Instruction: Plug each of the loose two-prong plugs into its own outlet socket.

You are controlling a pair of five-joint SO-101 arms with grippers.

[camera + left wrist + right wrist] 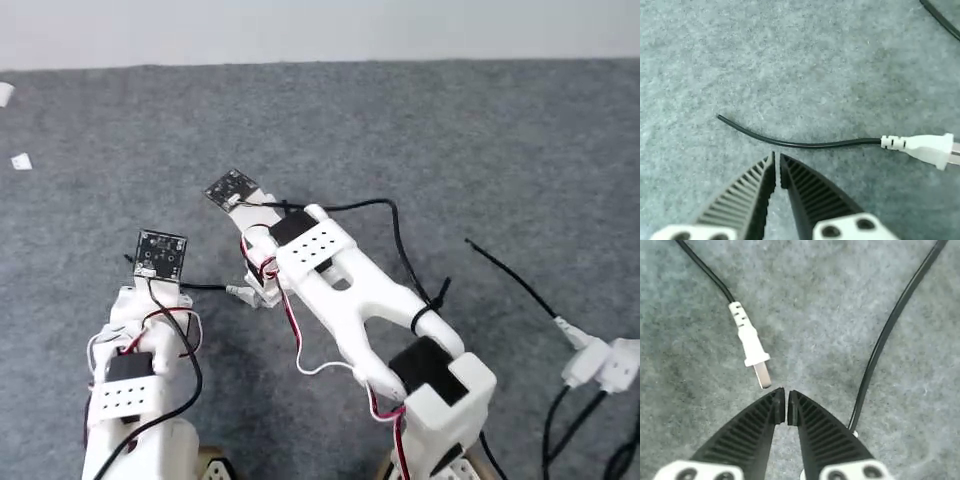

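Light, rigid and likely slippery, the white plug (pixel 751 345) lies on the grey surface (pixel 500 150) between both arms, probably best pinched across its moulded body, not its limp cord (pixel 790 144); left pincer (pixel 777 167) and right pincer (pixel 786 402) are all but closed, empty.

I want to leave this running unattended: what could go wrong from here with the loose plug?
1. The left gripper and the right gripper both sit near what seems the same white plug, so the arms could collide.
2. The right gripper is shut, tips at the prongs; coming down like this may shove the plug away.
3. A black cord runs beside it and might snag.
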